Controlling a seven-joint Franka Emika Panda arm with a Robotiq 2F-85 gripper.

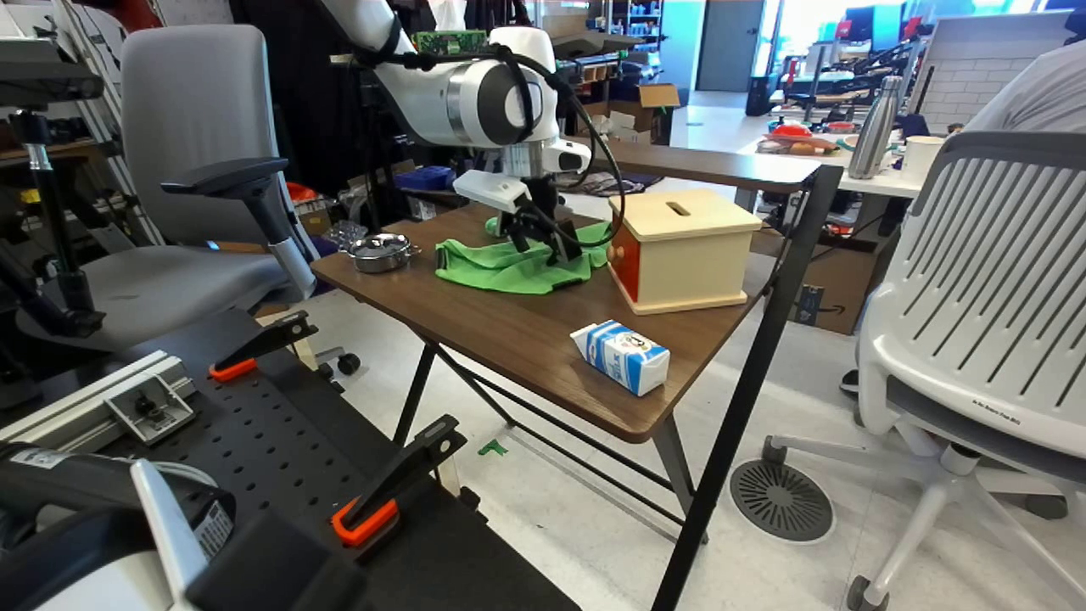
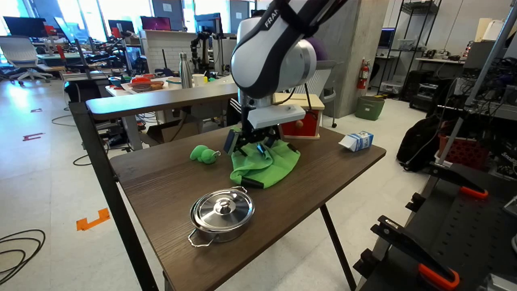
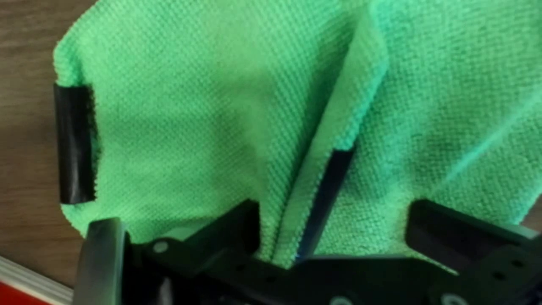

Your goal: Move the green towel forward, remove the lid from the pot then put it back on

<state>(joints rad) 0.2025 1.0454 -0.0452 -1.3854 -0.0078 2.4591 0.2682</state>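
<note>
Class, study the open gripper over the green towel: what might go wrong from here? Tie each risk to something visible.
The open gripper straddles a fold of the green towel, so closing might catch only that fold and bunch the cloth. The wooden box stands close beside the towel, so the arm's move could nudge it. Later, the lid on the pot might slip, since its knob looks small and rounded.

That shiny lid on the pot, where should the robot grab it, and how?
Probably by the knob in the middle of the lid, with the gripper coming straight down from above to close around it. The knob sticks up, while the rest is wide and low.
</note>
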